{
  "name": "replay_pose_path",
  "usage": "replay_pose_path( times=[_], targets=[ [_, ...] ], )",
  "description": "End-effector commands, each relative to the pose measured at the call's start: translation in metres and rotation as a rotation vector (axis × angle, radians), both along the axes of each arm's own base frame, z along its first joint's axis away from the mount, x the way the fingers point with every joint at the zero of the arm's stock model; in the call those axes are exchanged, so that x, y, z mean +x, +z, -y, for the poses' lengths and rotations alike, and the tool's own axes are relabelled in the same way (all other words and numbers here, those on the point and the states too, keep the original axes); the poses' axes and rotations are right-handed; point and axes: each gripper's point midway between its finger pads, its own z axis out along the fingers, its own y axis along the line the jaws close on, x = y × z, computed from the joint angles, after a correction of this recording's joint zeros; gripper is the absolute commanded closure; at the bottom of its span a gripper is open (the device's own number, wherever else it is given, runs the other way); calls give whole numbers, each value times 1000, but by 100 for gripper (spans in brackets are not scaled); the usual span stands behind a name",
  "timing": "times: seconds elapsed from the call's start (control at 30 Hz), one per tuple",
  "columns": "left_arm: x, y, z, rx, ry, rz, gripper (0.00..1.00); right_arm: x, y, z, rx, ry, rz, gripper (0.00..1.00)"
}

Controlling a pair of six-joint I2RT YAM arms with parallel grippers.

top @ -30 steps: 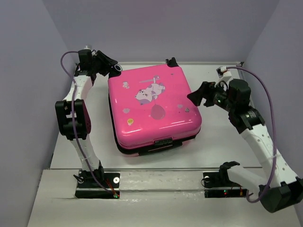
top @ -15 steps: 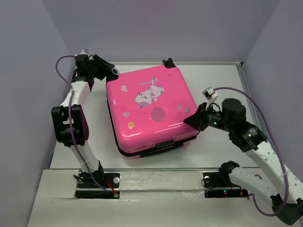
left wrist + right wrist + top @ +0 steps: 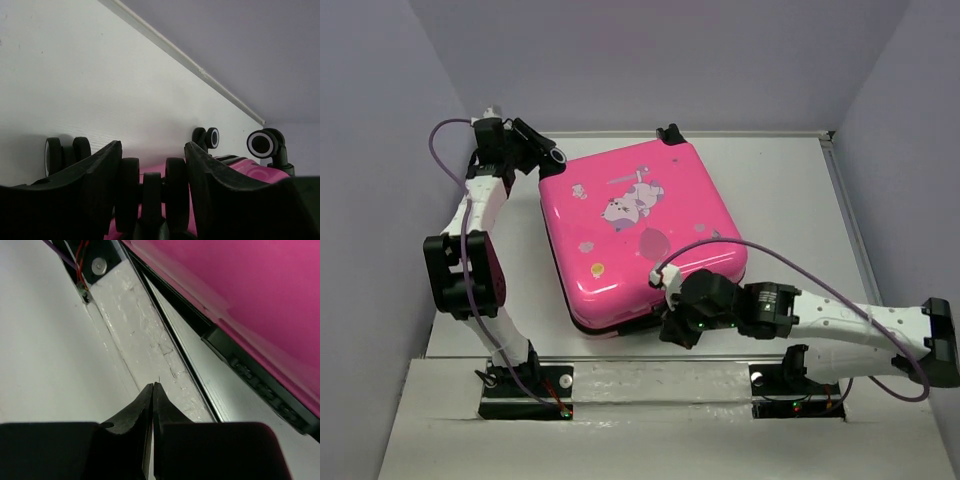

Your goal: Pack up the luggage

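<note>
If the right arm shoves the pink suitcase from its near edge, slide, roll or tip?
Likely slides: the luggage lies flat on its shell, so the caster wheels stick out sideways, probably off the table. The glossy hard shell looks stiff and probably slippery. Low and broad, it is unlikely to tip, though it may pivot.

Lighting: even, soft, overhead; slight violet cast on walls. Shadows: faint, under the luggage (image 3: 640, 232) and arms. Glare: pale sheen on pink shell. Focus: overhead view sharp; wrist views show near fingers as dark, blurred silhouettes, backgrounds clearer. Edge distortion: slight.
</note>
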Motion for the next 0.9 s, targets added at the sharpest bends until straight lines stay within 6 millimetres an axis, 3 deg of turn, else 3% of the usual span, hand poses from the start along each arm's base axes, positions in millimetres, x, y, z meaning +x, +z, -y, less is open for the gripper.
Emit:
replay_pose_path(
  times=[0.0, 0.07, 0.13, 0.2, 0.27, 0.3, 0.37, 0.4, 0.43, 0.47, 0.53, 0.57, 0.63, 0.67, 0.73, 0.77, 0.87],
  targets=[
    [-28, 66, -16, 81, 56, 128, 23, 7, -25, -8, -85, -83, 87, 93],
    [-35, 76, -22, 95, 91, 149, 6, 11, -33, -18, -94, -127, 115, 93],
    [-48, 100, -28, 118, 135, 205, 1, 14, -39, -24, -99, -152, 142, 93],
    [-65, 123, -35, 141, 181, 260, 1, 18, -48, -33, -115, -188, 197, 93],
    [-78, 128, -38, 151, 202, 281, 1, 19, -59, -41, -128, -212, 241, 93],
    [-93, 147, -37, 151, 210, 332, 1, 21, -63, -42, -134, -230, 264, 93],
    [-111, 137, -33, 129, 206, 334, 1, 31, -68, -46, -121, -290, 293, 93],
    [-129, 156, -27, 113, 189, 405, 1, 32, -75, -48, -131, -303, 306, 93],
    [-137, 155, -24, 98, 180, 416, 1, 37, -77, -50, -126, -328, 323, 93],
    [-145, 130, -20, 84, 167, 380, 1, 42, -77, -52, -97, -370, 352, 93],
    [-166, 125, -10, 66, 123, 404, 1, 55, -79, -49, -91, -438, 407, 93],
    [-172, 97, -9, 71, 115, 354, 1, 60, -74, -54, -55, -464, 429, 93],
    [-188, 77, -6, 93, 97, 336, 1, 70, -73, -54, -40, -507, 480, 93],
    [-195, 47, -6, 99, 95, 272, 1, 78, -63, -57, -12, -534, 531, 93],
    [-208, 35, -2, 89, 82, 273, 1, 88, -58, -58, -2, -562, 585, 93],
    [-214, 13, 0, 76, 75, 244, 1, 98, -50, -62, 26, -573, 606, 93],
    [-227, -3, 1, 72, 78, 230, 1, 125, -43, -66, 72, -589, 602, 93]
  ],
)
